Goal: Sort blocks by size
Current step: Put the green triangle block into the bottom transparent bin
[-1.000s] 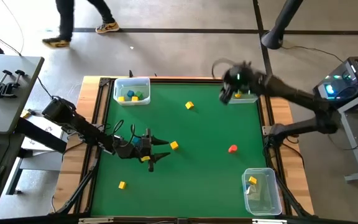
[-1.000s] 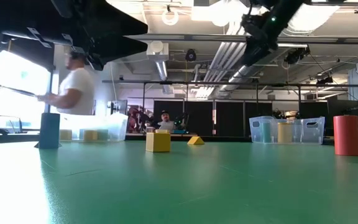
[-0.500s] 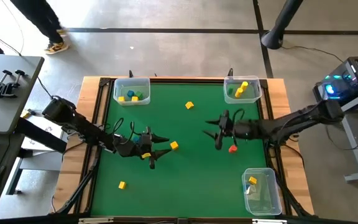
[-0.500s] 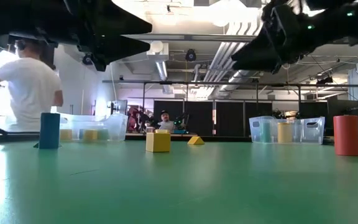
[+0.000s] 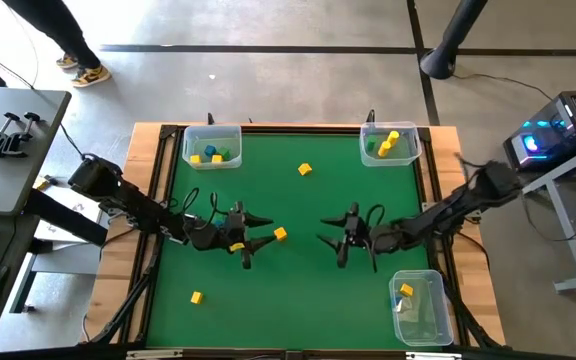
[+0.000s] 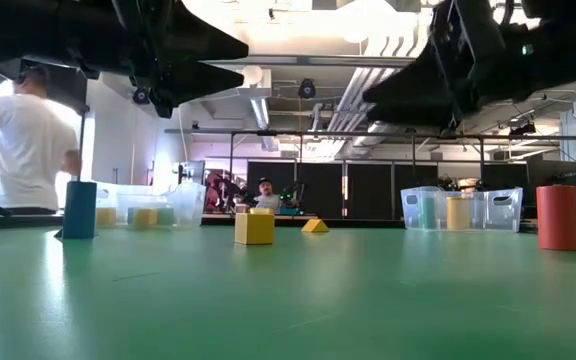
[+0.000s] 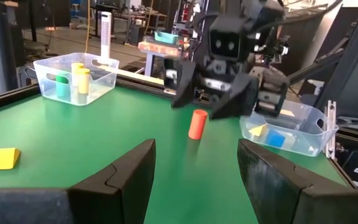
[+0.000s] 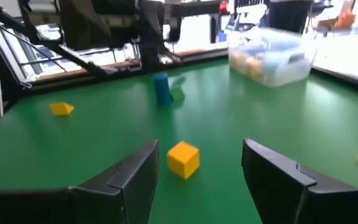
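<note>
Your left gripper gapes empty at frame centre-left, a yellow block just beside its tips; your right gripper, centre, equally spread, empty.

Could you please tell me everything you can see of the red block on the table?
The red block is a small, solid, plain orange-red cylinder with a smooth, matte look. It stands upright on its flat end on the green table, by itself, apart from the clear bins and the other blocks. The open right tool hangs just above it; in the low view nothing touches it but the table.
</note>
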Controlling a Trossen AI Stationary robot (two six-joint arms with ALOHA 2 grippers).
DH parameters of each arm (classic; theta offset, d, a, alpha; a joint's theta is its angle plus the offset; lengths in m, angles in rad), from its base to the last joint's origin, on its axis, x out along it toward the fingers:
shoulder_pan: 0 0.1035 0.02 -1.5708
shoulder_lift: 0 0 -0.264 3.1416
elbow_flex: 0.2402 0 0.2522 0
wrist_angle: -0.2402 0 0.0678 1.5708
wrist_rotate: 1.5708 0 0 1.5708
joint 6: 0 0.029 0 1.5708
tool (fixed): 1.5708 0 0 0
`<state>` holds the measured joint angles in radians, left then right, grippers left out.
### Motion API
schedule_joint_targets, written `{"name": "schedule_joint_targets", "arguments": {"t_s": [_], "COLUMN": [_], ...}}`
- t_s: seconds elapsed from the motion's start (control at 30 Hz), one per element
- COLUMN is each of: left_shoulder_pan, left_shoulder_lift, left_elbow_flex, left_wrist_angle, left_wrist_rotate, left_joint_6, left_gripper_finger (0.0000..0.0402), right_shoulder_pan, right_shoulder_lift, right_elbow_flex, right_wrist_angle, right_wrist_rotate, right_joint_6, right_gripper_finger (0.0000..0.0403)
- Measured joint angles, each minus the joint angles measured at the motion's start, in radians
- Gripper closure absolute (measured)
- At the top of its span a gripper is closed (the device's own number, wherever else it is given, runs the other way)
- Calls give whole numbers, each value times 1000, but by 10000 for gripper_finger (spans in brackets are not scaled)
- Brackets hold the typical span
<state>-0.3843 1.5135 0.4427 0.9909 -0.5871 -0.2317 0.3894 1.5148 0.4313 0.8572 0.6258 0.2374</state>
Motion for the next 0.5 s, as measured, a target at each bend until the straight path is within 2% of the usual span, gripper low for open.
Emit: {"name": "schedule_joint_targets", "arguments": {"t_s": [0.17,0.27,0.5], "left_shoulder_pan": [-14,-35,-110], "left_shoulder_lift": [-14,-82,-307], "left_elbow_flex": [0,6,7], "left_wrist_angle": [0,3,-133], "left_wrist_rotate": [-6,-24,-212], "left_joint_6": [46,97,241], "left_gripper_finger": [188,188,188], "right_shoulder_pan": [4,4,4], "right_shoulder_lift": [116,167,203], "right_elbow_flex": [0,0,1], "right_wrist_angle": [99,163,225], "right_wrist_rotate": [0,-2,-8], "right_joint_6": [55,73,69], "right_gripper_finger": [183,183,183]}}
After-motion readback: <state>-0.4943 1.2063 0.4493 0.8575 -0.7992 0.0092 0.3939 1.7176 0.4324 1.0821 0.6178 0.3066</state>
